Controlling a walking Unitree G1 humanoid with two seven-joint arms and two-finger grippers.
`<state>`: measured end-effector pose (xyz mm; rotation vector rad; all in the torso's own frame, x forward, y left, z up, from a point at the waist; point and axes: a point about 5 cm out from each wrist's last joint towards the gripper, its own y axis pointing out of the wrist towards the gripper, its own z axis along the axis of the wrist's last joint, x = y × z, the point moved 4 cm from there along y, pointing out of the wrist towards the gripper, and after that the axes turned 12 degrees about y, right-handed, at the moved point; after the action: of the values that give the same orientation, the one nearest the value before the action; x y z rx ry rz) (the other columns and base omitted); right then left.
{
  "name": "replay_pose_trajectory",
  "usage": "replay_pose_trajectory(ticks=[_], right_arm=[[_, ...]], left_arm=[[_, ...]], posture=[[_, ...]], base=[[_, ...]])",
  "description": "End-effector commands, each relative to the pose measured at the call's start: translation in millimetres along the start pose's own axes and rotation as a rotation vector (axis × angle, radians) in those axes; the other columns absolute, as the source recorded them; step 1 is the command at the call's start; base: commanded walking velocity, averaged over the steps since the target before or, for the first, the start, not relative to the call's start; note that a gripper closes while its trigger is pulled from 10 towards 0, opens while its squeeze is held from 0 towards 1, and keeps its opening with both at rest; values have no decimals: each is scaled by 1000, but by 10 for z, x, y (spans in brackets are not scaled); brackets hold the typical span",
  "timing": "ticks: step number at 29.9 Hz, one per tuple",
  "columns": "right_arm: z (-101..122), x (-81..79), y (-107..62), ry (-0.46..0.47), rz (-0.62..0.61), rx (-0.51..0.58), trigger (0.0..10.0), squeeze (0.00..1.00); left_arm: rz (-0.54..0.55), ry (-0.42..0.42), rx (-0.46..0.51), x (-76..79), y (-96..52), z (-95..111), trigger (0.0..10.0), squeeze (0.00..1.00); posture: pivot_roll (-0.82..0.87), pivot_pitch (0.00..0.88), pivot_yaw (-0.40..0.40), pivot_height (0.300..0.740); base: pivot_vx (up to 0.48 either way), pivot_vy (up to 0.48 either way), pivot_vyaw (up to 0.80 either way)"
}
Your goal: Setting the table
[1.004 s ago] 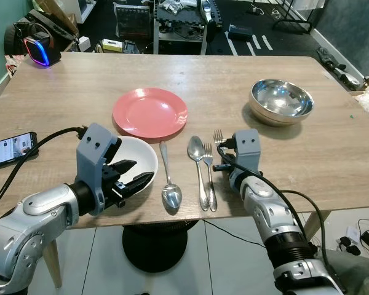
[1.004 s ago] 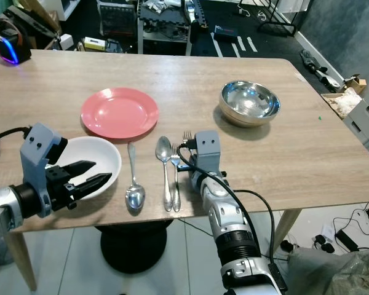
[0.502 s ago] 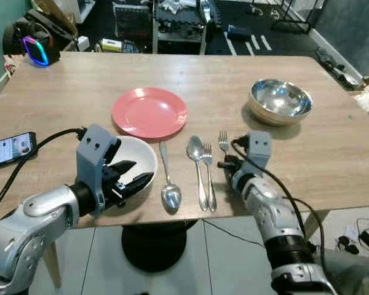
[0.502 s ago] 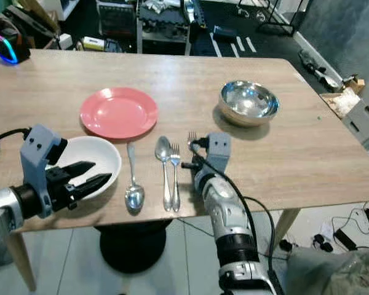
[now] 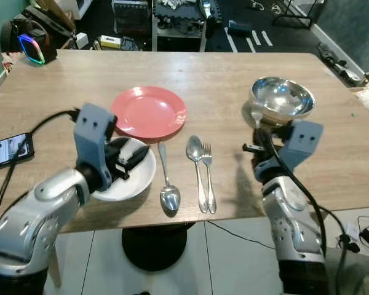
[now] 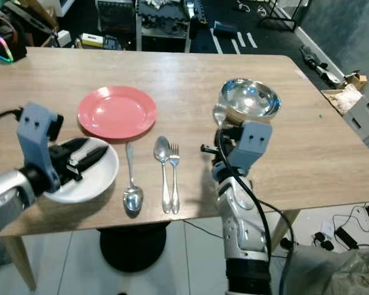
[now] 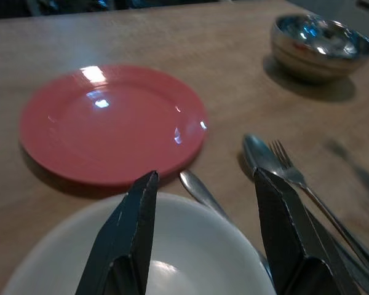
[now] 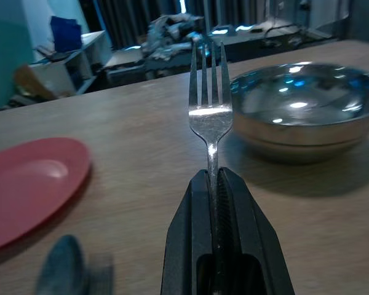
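Note:
My right gripper [image 5: 256, 146] is raised above the table's front right part, shut on a silver fork [image 8: 210, 117] that stands tines-up just in front of the steel bowl [image 5: 281, 99]. A pink plate [image 5: 149, 112] lies at mid table. In front of it sits a white bowl [image 5: 124, 179], and my left gripper [image 5: 131, 157] hovers open over its far-right rim; the left wrist view has the fingers [image 7: 130, 227] spread above the bowl [image 7: 172, 258]. Two spoons [image 5: 166, 178] [image 5: 196, 165] and a second fork [image 5: 208, 179] lie side by side right of the white bowl.
A phone [image 5: 6, 151] lies on the table's left edge with a cable beside it. A speaker with a glowing ring [image 5: 26, 46] stands off the far left corner. Cluttered shelves and floor gear lie beyond the table. The table's front edge runs just below the cutlery.
My right gripper has lifted one fork off the table from beside the other cutlery and carried it up and right, toward the steel bowl. My left gripper rose slightly over the white bowl.

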<state>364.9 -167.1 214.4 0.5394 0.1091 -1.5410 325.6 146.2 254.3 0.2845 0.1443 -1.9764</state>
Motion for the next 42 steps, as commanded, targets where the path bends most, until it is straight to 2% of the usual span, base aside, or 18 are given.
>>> replay_pose_trajectory(ticks=[1,4,7,11,13,14,19,30,42], right_arm=[[-36,155,-65,-22,-53,-8,10000,0],[-28,309,-129,-59,-107,-4,10000,0],[-4,354,-164,-83,-125,6,10000,0],[-22,356,-172,-74,-129,1,10000,0],[-52,329,-170,-52,-118,-4,10000,0],[-55,326,-168,-52,-118,-4,10000,0],[-71,340,-161,-44,-122,-14,10000,0],[-91,455,-167,-26,-167,-29,10000,0],[-117,493,-151,-25,-178,-37,10000,0]], left_arm=[[47,25,-28,-64,9,-69,10000,0],[96,85,-52,-124,11,-118,10000,0],[117,181,-57,-119,15,-136,10000,0],[102,158,-50,-86,31,-145,10000,0],[110,73,-28,-76,66,-129,10000,0],[109,65,-27,-71,73,-131,10000,0],[117,68,-28,-64,103,-143,10000,0],[113,84,-3,-59,153,-122,10000,0],[109,94,4,-36,190,-122,10000,0]], posture=[[83,116,35,740],[81,116,34,740],[79,116,35,740],[74,113,34,740],[68,107,34,740],[68,107,34,740],[63,103,35,740],[53,93,38,740],[49,85,40,740]], base=[[0,0,0],[0,0,0],[0,0,0],[0,0,0],[0,0,0],[0,0,0],[0,0,0],[0,0,-800],[0,0,-800]])
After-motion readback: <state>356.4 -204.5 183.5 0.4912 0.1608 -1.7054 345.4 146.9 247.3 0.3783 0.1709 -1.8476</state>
